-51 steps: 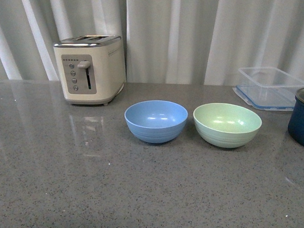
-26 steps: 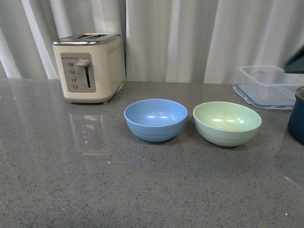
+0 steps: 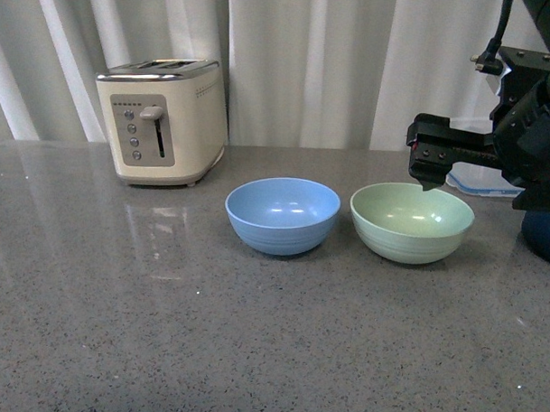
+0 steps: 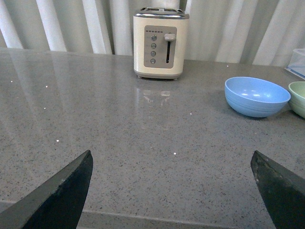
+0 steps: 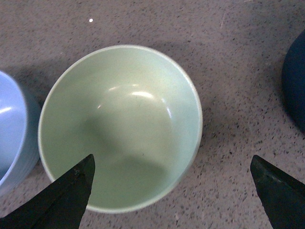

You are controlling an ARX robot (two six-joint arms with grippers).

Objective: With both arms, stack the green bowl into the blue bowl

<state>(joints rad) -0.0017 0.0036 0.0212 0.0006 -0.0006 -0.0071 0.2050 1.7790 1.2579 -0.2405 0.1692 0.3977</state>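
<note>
The green bowl (image 3: 411, 221) sits upright and empty on the grey counter, just right of the blue bowl (image 3: 283, 215); the two stand close but apart. My right gripper (image 3: 424, 156) is open and empty, hovering just above the green bowl's far rim. In the right wrist view the green bowl (image 5: 121, 126) fills the middle and the blue bowl's edge (image 5: 14, 133) shows beside it, with my open gripper (image 5: 171, 195) over the bowl's rim. My left gripper (image 4: 174, 191) is open and empty, low over the counter's near edge, far from both bowls (image 4: 257, 95) (image 4: 299, 98).
A cream toaster (image 3: 164, 119) stands at the back left. A dark blue pot (image 3: 547, 237) sits at the far right, close to the right arm. A clear blue-rimmed container (image 3: 477, 181) lies behind the arm. White curtains hang behind the counter.
The right arm has come in from the right edge and now hovers over the green bowl. The bowls have not moved.
</note>
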